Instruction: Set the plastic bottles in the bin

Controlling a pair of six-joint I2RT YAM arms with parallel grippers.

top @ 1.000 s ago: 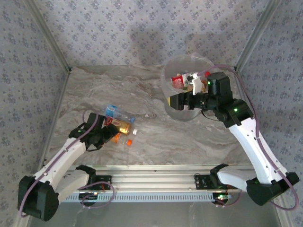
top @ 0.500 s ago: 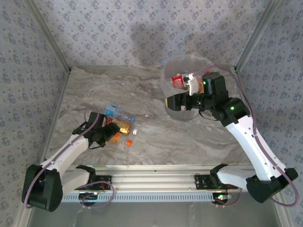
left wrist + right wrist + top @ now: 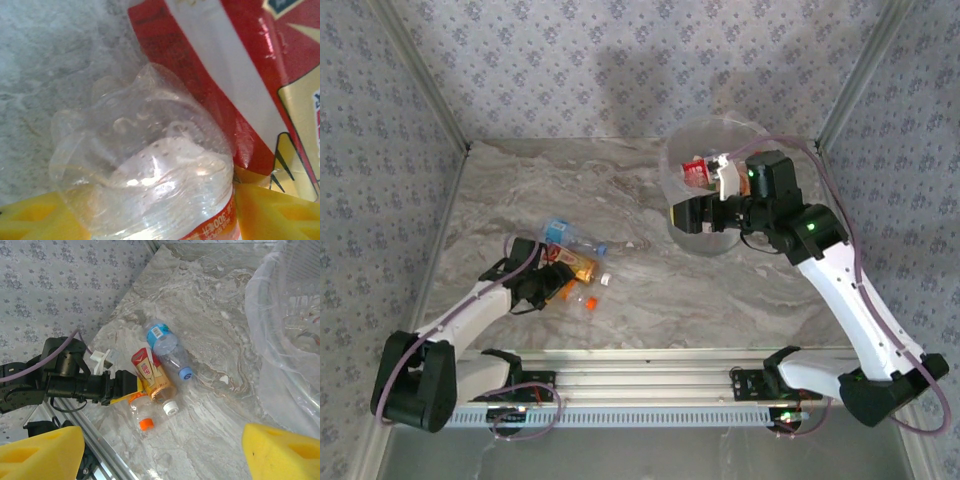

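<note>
Three plastic bottles lie left of centre: a blue-label one (image 3: 568,235) (image 3: 167,347), a red-and-orange-label one (image 3: 578,265) (image 3: 152,375) (image 3: 210,65), and a small clear one with an orange cap (image 3: 578,295) (image 3: 140,412). My left gripper (image 3: 558,287) (image 3: 150,220) is low on the table, its yellow pads (image 3: 280,215) on both sides of the orange-capped bottle's base (image 3: 145,180). The bin (image 3: 710,122) (image 3: 280,315) stands at the back right with red-label bottles (image 3: 698,172) inside. My right gripper (image 3: 695,213) (image 3: 160,455) hangs open and empty by the bin's near-left side.
The aluminium rail (image 3: 650,375) runs along the near edge, and patterned walls (image 3: 620,60) close the back and both sides. Bare marble lies between the bottles and the bin (image 3: 640,210).
The left gripper's pads are closing in on the orange-capped bottle, and the left arm crept forward, nudging the bottle group slightly. The right arm shifted a little left, then held.
</note>
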